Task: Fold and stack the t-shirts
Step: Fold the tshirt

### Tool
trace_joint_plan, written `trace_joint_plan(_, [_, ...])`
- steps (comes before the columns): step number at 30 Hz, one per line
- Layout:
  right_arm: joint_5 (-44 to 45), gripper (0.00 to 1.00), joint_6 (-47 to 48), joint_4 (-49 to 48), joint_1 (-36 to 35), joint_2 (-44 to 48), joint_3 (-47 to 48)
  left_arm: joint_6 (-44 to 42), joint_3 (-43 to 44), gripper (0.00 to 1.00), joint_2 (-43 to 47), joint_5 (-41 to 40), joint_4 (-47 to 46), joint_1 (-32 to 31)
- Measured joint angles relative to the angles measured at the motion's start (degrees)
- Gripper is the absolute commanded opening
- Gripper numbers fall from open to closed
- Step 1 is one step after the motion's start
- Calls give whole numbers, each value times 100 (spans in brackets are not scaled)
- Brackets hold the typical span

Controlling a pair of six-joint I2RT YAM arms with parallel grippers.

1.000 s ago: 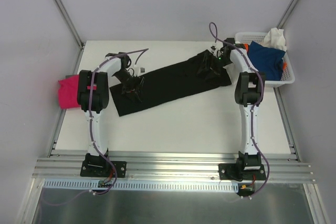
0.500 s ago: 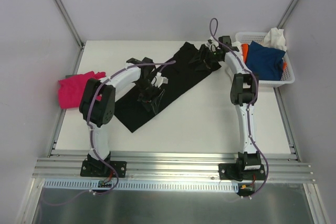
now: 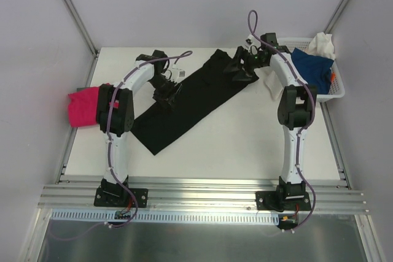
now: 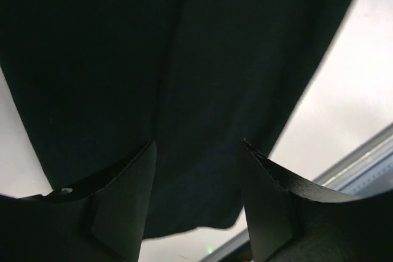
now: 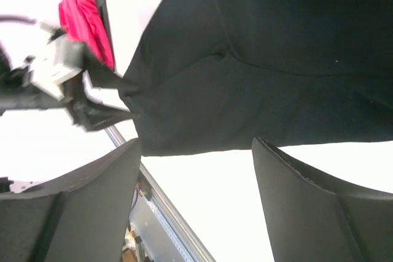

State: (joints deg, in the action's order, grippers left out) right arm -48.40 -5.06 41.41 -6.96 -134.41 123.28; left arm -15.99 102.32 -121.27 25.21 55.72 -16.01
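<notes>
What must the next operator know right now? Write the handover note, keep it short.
Left gripper: open, at the black t-shirt's left edge.
Right gripper: open, at its bunched far end.
Black t-shirt lies as a diagonal strip, not yet stacked.
Pink t-shirt sits at the table's left edge; blue t-shirt and white t-shirt in the basket.
Left: fold the black t-shirt and those in the basket, stack.

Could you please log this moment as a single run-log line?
black t-shirt: diagonal strip on table | left gripper: jaws open above it | right gripper: jaws open above it | pink t-shirt: left table edge | basket: blue t-shirt inside
</notes>
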Motion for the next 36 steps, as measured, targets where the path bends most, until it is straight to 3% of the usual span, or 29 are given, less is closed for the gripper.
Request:
trace_joint_plan(6, [17,76,-85,20,-42,-538,225,-133,479,55,-960,-9,90,142])
trace_joint_plan(16, [-258,76,-669,-168,-11,-1510,697,-26,385,55,-914,-50,44,111])
trace_joint_plan(24, [-409,76,-1224,-782,-9,-1825,1088,339,-304,55,-610,96,232,-931])
trace_joint_plan(30, [-468,76,-1513,-1139,-9,-1934,1172,570,-260,55,-697,332,308,-1639])
trace_joint_plan(36, [-516,76,-1639,-1314,-9,-2076,1351,734,109,55,-964,485,461,-1888])
